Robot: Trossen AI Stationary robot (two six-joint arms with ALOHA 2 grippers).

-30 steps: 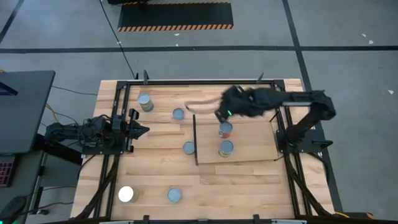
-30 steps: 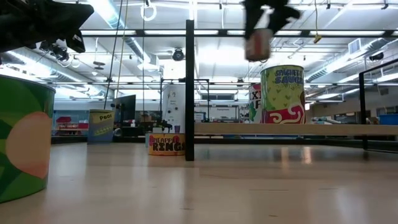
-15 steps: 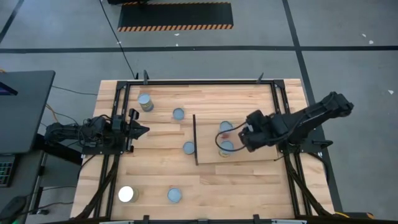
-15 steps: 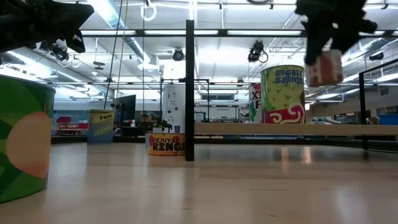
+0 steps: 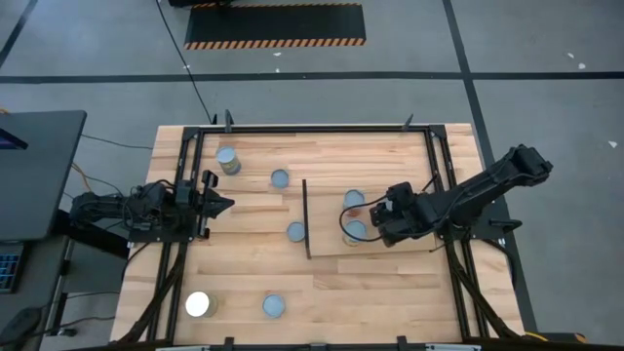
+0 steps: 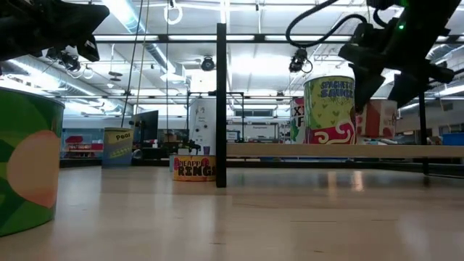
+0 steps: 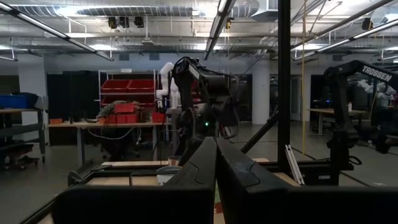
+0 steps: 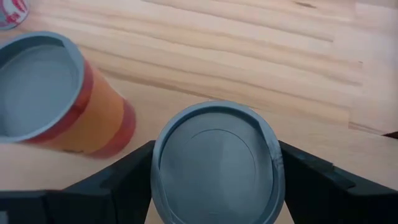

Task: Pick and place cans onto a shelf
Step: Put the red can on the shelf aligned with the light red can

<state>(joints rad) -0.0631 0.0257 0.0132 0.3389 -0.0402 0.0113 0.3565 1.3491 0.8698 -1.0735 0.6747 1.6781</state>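
A grey-topped can [image 8: 216, 163] sits between the right pincer's [image 5: 382, 215] dark fingers [image 8: 118, 180] — held over the shelf [image 5: 409, 229], just beside two more cans [image 5: 354, 199] there, one orange-sided [image 8: 46, 94]. Five other cans [image 5: 280, 178] stand on the table [image 5: 390, 283] past the shelf's dark upright strip [image 5: 306, 219]. The left pincer [image 5: 222, 204] waits at the table's left edge — its fingers [image 7: 199, 177] pressed together, holding nothing.
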